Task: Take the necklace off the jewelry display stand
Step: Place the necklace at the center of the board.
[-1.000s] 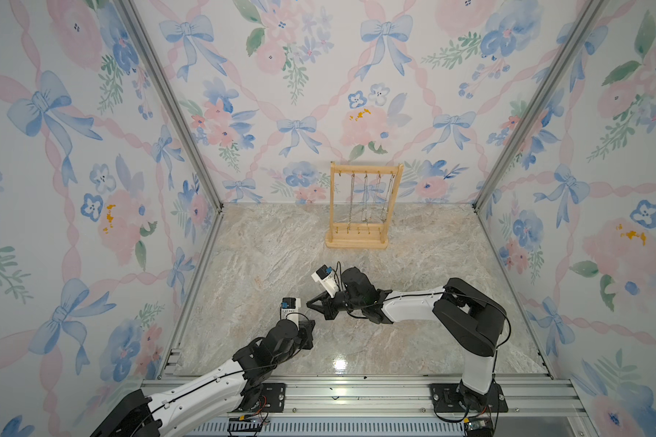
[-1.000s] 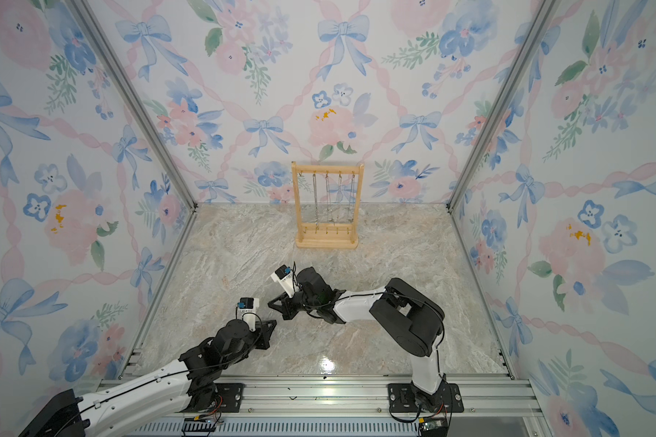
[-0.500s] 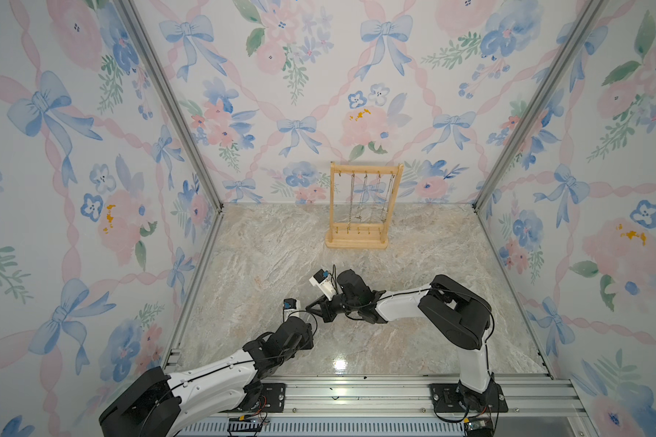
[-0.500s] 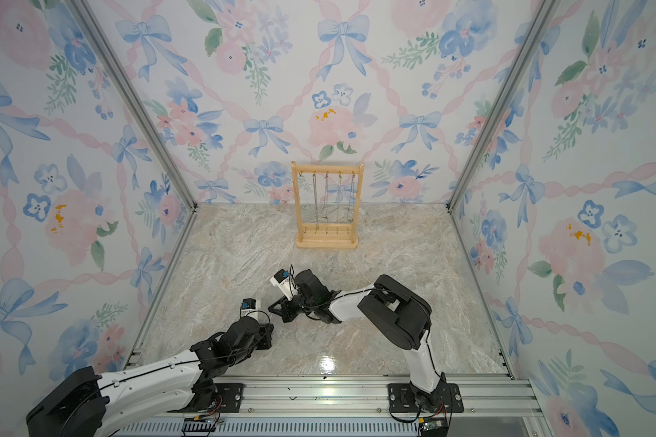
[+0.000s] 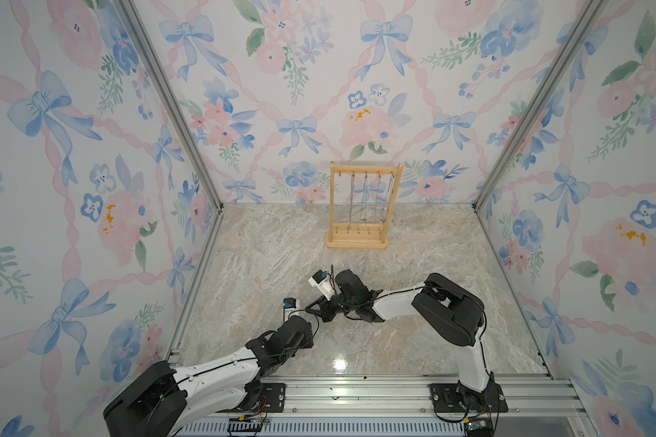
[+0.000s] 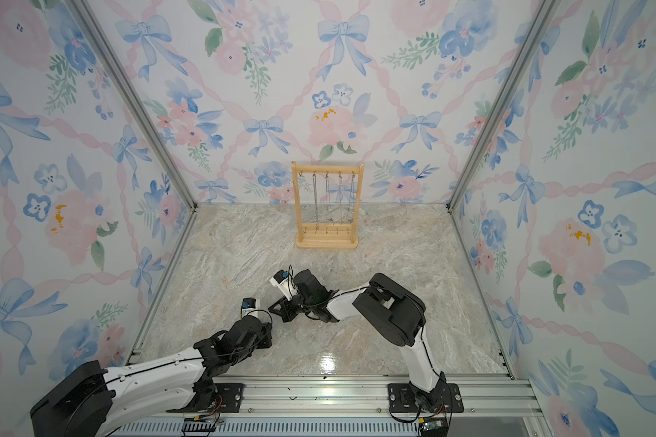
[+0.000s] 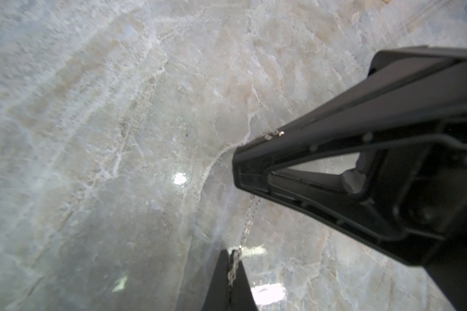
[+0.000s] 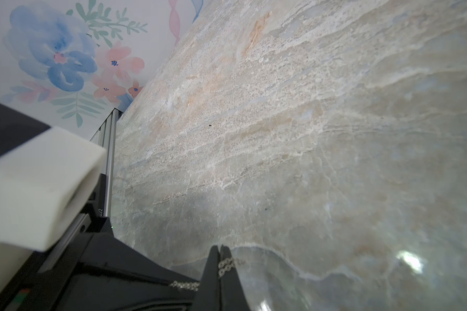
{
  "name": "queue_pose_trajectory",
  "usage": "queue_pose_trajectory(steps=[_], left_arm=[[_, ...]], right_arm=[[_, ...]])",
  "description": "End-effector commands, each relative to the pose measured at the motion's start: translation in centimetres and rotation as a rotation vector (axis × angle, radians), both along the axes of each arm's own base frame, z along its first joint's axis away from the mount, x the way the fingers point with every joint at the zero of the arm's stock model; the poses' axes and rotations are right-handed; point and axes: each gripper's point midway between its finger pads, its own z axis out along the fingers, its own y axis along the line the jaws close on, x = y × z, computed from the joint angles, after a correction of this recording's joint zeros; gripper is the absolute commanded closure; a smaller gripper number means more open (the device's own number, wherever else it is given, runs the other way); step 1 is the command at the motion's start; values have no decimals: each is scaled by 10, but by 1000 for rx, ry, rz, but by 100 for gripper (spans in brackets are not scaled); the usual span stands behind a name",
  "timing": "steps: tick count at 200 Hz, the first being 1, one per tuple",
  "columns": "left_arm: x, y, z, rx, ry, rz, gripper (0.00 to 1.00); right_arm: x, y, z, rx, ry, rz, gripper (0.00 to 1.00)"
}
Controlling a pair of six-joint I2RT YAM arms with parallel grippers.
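Note:
The jewelry display stand (image 5: 356, 242) (image 6: 326, 242) is a light wooden frame at the back wall, with several chains (image 5: 365, 196) hanging from its top bar. Far from it, near the table's front, a silver necklace (image 7: 247, 223) (image 8: 228, 264) is stretched between both grippers. In the left wrist view my left gripper (image 7: 233, 253) is shut on the chain, which runs on to my right gripper's black fingers (image 7: 321, 150). My right gripper (image 8: 221, 249) is also shut on it. In both top views the two grippers (image 5: 312, 316) (image 6: 270, 316) meet tip to tip low over the table.
The marble table (image 5: 266, 265) is walled on three sides by floral panels. An aluminium rail (image 5: 356, 393) with both arm bases runs along the front edge. The left arm's white camera block (image 8: 38, 188) sits close beside the right gripper.
Both grippers have stayed nearly in place, shut on the chain. The right arm's elbow has folded in towards the left, and the left arm's rear link has come further into view.

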Motion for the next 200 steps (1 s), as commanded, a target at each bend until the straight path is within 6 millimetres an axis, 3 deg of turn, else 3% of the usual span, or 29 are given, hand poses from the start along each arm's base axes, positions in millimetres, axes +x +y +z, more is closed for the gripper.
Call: queue_pose_trajectory(steps=[1, 77, 145, 200], left_arm=[[-9, 9, -12, 77, 48, -20, 99], [-10, 9, -11, 70, 42, -19, 84], [-9, 7, -5, 55, 21, -25, 82], [2, -4, 19, 30, -36, -44, 81]], right_arm=[[32, -8, 2, -8, -55, -77, 97], [34, -10, -8, -23, -40, -82, 96], [34, -10, -13, -31, -27, -83, 96], [35, -11, -15, -34, -22, -85, 96]])
